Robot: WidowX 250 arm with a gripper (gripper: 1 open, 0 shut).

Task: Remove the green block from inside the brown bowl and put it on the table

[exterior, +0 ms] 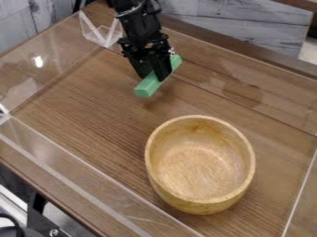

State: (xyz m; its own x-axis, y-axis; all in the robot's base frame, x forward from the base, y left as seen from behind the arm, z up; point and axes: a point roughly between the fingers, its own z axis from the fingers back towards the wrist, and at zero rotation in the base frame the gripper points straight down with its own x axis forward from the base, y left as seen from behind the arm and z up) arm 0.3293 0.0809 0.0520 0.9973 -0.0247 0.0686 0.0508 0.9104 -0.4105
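The green block [152,85] is tilted, its lower end at or just above the table [87,102] up and to the left of the brown bowl [199,163]. My black gripper [158,72] comes down from the top of the view and is shut on the block's upper part. The round wooden bowl has nothing in it and sits at the lower right, well apart from the gripper.
Clear acrylic walls [50,56] border the wood-grain table on the left, front and right. A grey surface [247,28] lies beyond the back wall. Bare tabletop stretches left of the bowl and in front of the block.
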